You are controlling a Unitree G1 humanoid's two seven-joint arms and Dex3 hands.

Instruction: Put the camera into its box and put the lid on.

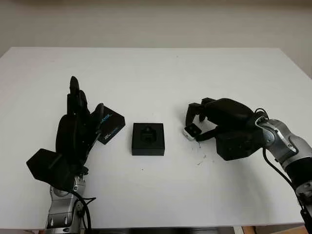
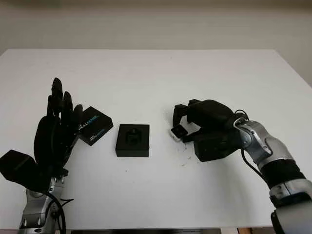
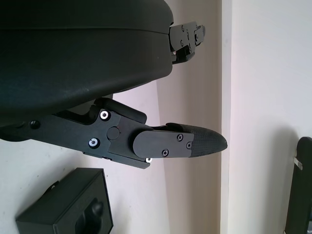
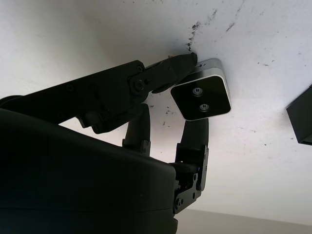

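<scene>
1. Your camera (image 4: 202, 97), a small silver block with a black face and two lenses, sits right of frame centre, pinched in the curled fingers (image 4: 181, 66) of your right hand (image 1: 207, 122).
2. It is just above the white table (image 1: 156, 73), which has dark specks beside it; a pale wall runs behind.
3. The open black box (image 1: 148, 139) lies at centre, its moulded recess unfilled.
4. The lid (image 1: 110, 126) lies left of it, partly behind your raised, open left hand (image 1: 78, 124).
</scene>
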